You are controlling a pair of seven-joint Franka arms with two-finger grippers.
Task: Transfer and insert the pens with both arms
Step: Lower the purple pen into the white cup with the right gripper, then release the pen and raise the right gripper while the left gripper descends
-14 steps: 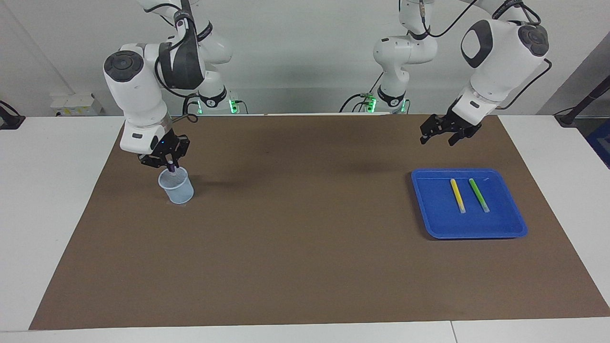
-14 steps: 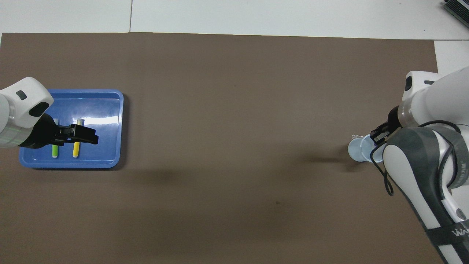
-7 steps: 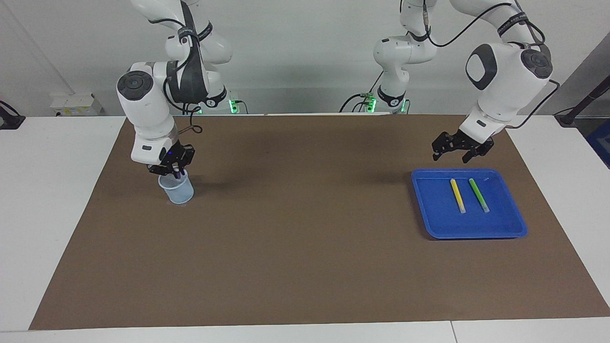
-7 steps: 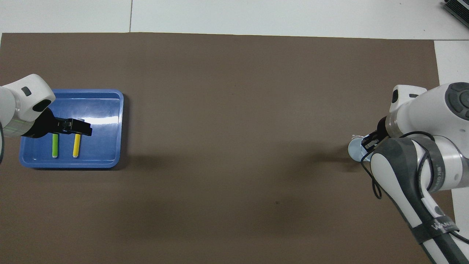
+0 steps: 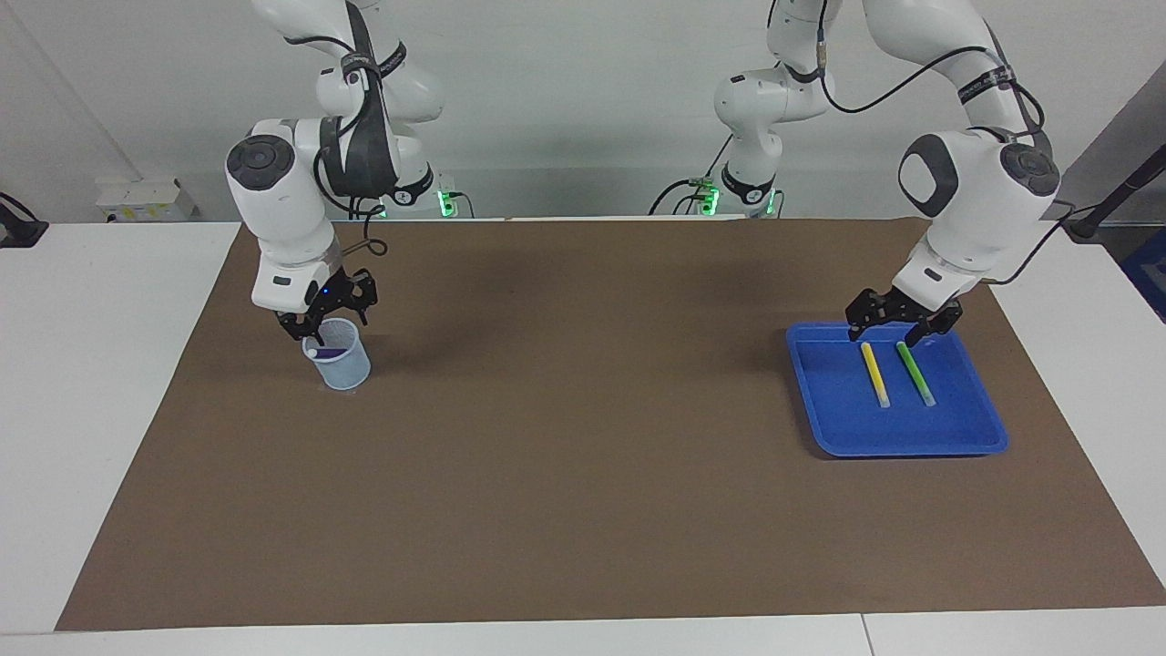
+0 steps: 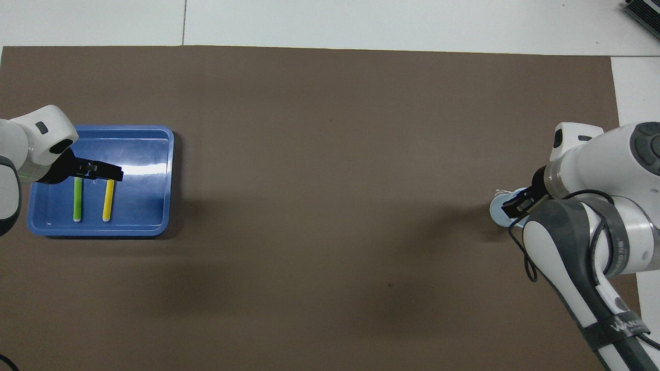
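Observation:
The purple pen lies inside a small translucent blue cup toward the right arm's end of the table. My right gripper hangs open just above the cup's rim; in the overhead view this gripper covers most of the cup. The yellow pen and the green pen lie side by side in a blue tray toward the left arm's end. My left gripper is open, low over the pens' ends farther from the robots. The overhead view shows that gripper, the yellow pen, the green pen and the tray.
A brown mat covers most of the white table. A small white box stands off the mat near the wall at the right arm's end.
My right gripper lowered the purple pen to the cup and let it go; the pen now lies in the cup. My left gripper came down over the tray, above the pens' ends.

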